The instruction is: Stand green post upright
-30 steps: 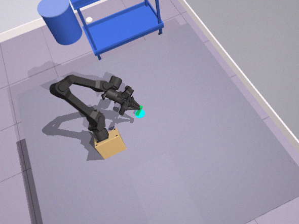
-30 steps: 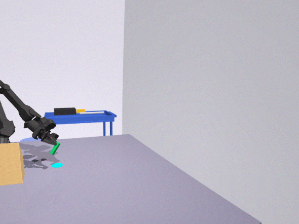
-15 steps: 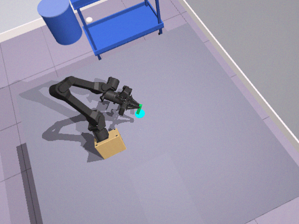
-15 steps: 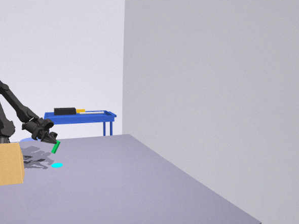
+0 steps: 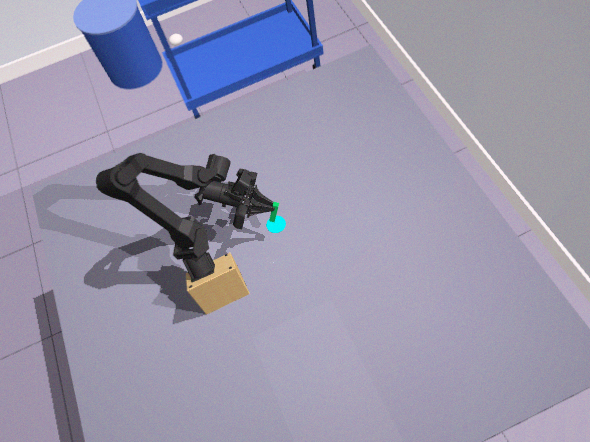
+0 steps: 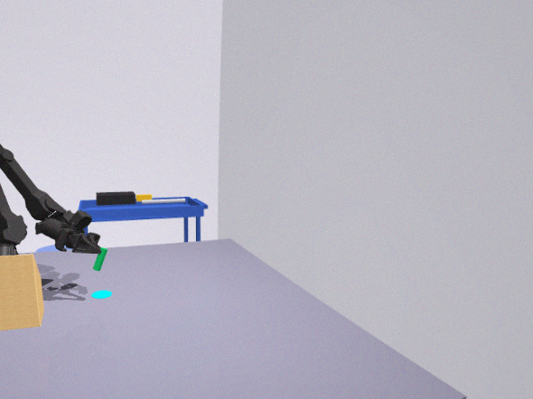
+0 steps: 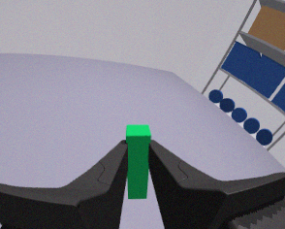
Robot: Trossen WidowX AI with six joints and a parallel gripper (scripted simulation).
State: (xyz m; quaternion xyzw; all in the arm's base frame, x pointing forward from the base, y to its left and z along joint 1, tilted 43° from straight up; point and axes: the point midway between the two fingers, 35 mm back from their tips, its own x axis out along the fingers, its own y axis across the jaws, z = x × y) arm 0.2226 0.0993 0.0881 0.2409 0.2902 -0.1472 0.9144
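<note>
The green post [image 5: 274, 213] [image 6: 99, 260] [image 7: 138, 167] is held near its upper end by my gripper [image 5: 274, 207] [image 6: 100, 251] [image 7: 138, 145], which is shut on it. In the exterior view the post hangs in the air above the floor surface, near upright but tilted, its lower end leaning left. The cyan circle [image 5: 277, 225] [image 6: 102, 294] lies flat below the post, with a clear gap between them in the exterior view. The circle is not seen in the wrist view.
The arm stands on a wooden block [image 5: 220, 290] [image 6: 20, 293]. A blue cart [image 5: 245, 55] [image 6: 144, 212] and a blue cylinder [image 5: 125, 55] stand at the back. The wrist view shows a rack with blue bins [image 7: 249, 68] at the upper right.
</note>
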